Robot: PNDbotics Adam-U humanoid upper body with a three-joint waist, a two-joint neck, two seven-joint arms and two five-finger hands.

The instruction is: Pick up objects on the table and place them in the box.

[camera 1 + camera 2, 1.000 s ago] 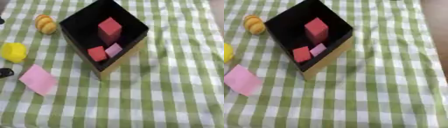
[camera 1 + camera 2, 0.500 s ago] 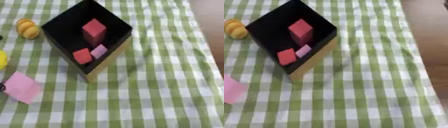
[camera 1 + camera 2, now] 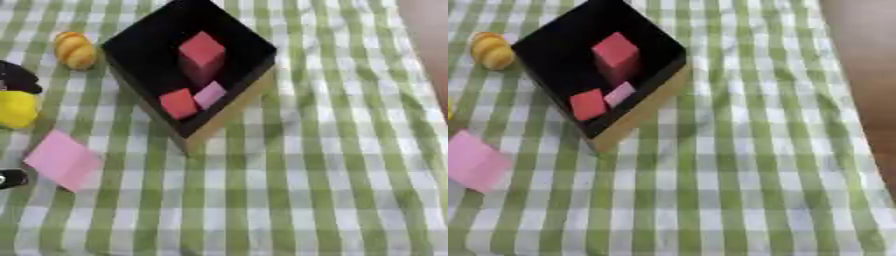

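Observation:
A box (image 3: 229,109) with a black inside and tan walls stands at the upper middle of the checked cloth. In it lie a tall red block (image 3: 202,51), a small red cube (image 3: 178,103) and a pale pink piece (image 3: 210,94). Left of the box lies an orange rounded object (image 3: 74,49). A yellow object (image 3: 17,108) sits at the left edge, and a flat pink square (image 3: 63,160) lies below it. Dark parts of my left hand (image 3: 17,78) show at the left edge just above the yellow object, with another dark bit (image 3: 10,178) lower down. My right hand is not visible.
The green and white checked cloth (image 3: 745,170) covers the table. The table's right edge and a brown floor (image 3: 866,60) show at the upper right.
The whole picture has swung sideways and back, so the camera moved. The objects keep their places relative to the box.

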